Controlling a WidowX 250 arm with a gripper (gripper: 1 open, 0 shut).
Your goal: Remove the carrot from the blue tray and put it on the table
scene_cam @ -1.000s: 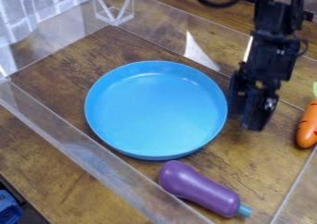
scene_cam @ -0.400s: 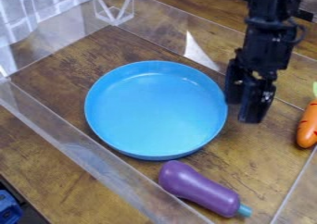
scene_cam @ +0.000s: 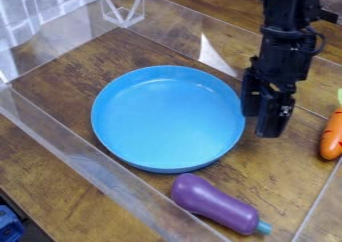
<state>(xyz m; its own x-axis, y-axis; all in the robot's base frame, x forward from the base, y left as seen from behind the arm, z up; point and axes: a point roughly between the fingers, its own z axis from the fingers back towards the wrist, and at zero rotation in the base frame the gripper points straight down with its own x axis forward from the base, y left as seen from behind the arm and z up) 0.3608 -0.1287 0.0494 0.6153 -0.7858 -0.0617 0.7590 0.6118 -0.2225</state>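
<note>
The arm (scene_cam: pixel 286 46) has straightened upright, jaws pointing down.

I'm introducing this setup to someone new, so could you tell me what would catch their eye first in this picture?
The big blue tray sits empty in the middle of the table. The black gripper hangs open and empty just off the tray's right rim, pointing down. The carrot lies on the table at the right edge, and a purple eggplant toy lies in front of the tray.
</note>
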